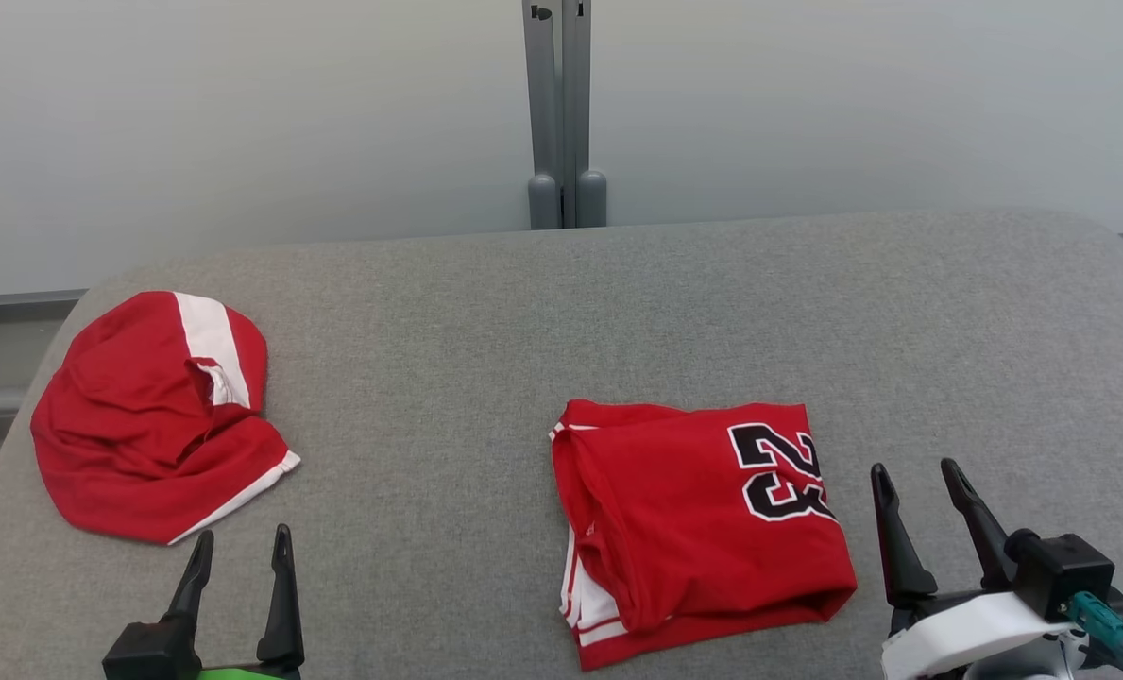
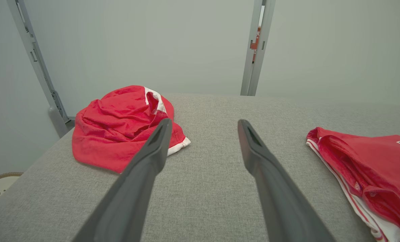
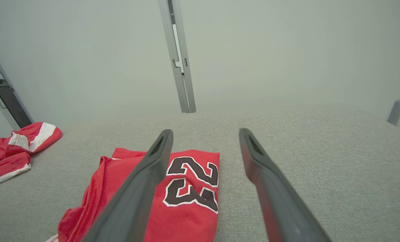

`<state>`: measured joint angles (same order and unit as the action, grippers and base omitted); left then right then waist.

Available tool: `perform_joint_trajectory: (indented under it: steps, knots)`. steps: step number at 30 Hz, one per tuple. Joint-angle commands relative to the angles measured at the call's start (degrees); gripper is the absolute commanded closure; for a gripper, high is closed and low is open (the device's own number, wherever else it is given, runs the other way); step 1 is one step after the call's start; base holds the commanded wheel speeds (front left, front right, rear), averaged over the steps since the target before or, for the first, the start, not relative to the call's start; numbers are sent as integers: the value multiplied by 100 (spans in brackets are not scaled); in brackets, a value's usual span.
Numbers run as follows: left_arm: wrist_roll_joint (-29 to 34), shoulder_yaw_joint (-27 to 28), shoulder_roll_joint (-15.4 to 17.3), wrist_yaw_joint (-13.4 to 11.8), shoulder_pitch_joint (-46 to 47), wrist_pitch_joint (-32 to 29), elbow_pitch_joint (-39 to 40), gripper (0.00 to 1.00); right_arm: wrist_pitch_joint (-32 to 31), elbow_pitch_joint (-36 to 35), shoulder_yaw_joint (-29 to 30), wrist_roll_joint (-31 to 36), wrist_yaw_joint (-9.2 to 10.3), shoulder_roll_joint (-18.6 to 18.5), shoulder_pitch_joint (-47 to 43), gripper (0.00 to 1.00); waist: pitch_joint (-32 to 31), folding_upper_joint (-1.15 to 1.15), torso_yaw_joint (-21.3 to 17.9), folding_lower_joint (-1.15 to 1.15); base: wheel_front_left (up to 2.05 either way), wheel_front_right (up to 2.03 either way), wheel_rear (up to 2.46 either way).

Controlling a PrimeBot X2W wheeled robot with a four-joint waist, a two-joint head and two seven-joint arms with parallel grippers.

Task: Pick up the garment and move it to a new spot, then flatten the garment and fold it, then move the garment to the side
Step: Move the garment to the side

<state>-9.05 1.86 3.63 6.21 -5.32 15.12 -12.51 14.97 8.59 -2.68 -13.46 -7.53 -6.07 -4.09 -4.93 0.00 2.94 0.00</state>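
Table (image 1: 523, 331): big, grey and soft-looking. It takes up most of the head view. Both red things lie on it.
Folded garment (image 1: 693, 529): a red top with a black 23. It lies low in the head view, a little right of the middle. It is folded into a flat pad. The thick, layered edges are on its left side and along the bottom.
Crumpled garment (image 1: 145, 416): red with a white stripe, all bunched up. It lies at the left of the head view, near the table's left edge, well apart from the folded one.
Step now: I think the folding is done, and the folded garment has to go to the side.
How to do it well: Pinch through all the layers, not just the top one. Take it at two sides and lift both together. Keep it level so the fold does not fall open. Put it down on bare table, not on the crumpled garment.
Right jaws: wide apart, holding nothing and touching no cloth. The fingers (image 1: 893, 538) stand at the lower right, just beside the folded garment's right edge.
Left jaws: wide apart too, with nothing in them. The fingers (image 1: 281, 604) stand at the lower left, just below the crumpled garment.
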Motion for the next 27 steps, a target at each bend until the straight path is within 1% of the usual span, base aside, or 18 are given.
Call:
perform_joint_trajectory:
  steps: [1,6,10,14,20,27]
  knots:
    - [-1,-6,40,-21,-7,0,-4,0,-10,27,-31,8,9,-1,125,0,8,0,3,0,0,0,0]
    - [-6,-42,36,-23,56,0,-22,0,-89,148,-147,76,9,-98,542,0,44,0,35,0,0,0,0]
    - [-1,-92,26,-25,115,0,-15,0,-244,389,-190,157,9,-175,984,0,98,0,97,0,0,0,0]
    - [-22,-131,19,-14,174,0,-49,0,-412,807,-171,212,9,-227,1363,0,160,0,197,0,0,0,0]
    - [-51,-188,5,-5,223,0,-89,0,-555,1555,-178,229,9,-238,1641,0,259,0,344,0,0,0,0]
    - [-63,-231,-1,6,300,0,-124,0,-470,2575,-140,124,9,-203,1867,0,423,0,450,0,0,0,0]
